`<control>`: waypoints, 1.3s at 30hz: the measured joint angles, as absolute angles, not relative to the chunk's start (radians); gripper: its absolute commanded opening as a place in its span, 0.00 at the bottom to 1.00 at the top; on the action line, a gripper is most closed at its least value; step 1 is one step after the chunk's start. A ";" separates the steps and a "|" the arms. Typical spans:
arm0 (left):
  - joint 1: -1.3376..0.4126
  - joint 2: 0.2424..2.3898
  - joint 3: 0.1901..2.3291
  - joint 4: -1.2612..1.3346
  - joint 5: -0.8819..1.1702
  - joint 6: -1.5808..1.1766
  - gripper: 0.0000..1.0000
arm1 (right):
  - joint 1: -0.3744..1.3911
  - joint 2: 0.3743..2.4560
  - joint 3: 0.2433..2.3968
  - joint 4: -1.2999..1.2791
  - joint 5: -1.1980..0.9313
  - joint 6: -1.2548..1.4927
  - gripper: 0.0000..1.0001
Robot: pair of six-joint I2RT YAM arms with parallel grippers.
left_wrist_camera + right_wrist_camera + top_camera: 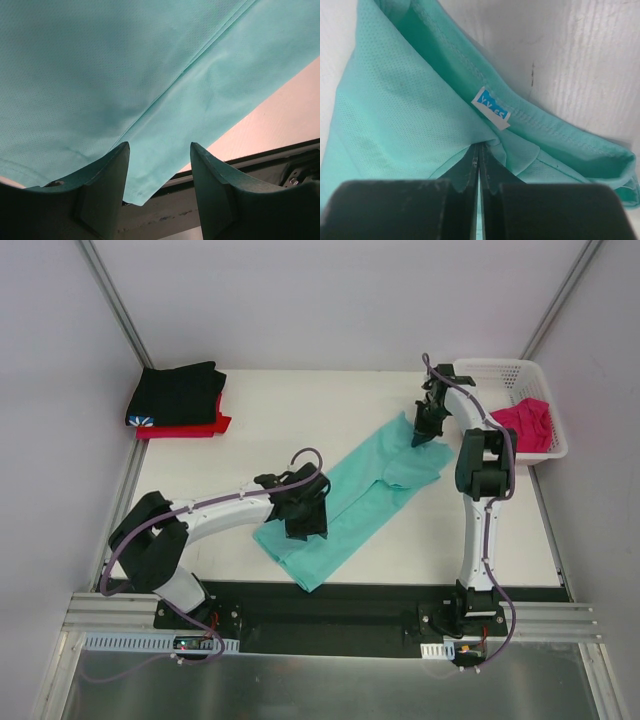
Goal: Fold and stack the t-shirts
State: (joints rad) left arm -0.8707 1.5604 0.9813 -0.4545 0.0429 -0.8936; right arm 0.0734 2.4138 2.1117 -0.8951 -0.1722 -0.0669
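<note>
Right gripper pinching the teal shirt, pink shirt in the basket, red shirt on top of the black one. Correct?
Not quite. The top view shows the black shirt on top of the red shirt. The rest stands: the right gripper pinches the teal shirt, and the pink shirt is in the basket.

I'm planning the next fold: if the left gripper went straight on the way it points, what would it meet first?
Most likely the teal t-shirt: the open left gripper points at its cloth, which fills the view ahead. How near it is, I cannot tell.
</note>
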 measured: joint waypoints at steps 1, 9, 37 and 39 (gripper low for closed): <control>-0.871 1.554 0.977 -0.458 0.043 -0.894 0.51 | 0.072 2.416 2.116 -0.896 -0.171 -0.068 0.03; -0.871 1.529 0.966 -0.469 0.042 -0.894 0.51 | 0.082 2.408 2.144 -0.926 -0.173 -0.073 0.43; -0.397 1.404 0.916 -0.465 0.203 -0.719 0.50 | 0.580 1.558 1.238 -0.902 -0.084 0.136 0.28; -0.400 1.410 0.895 -0.449 0.221 -0.714 0.50 | 0.586 1.557 1.221 -0.891 -0.078 0.150 0.26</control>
State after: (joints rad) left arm -0.4000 1.4101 0.8948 -0.4492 0.2207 -0.7136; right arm 0.5861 1.5566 1.2209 -0.8913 -0.0776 0.1497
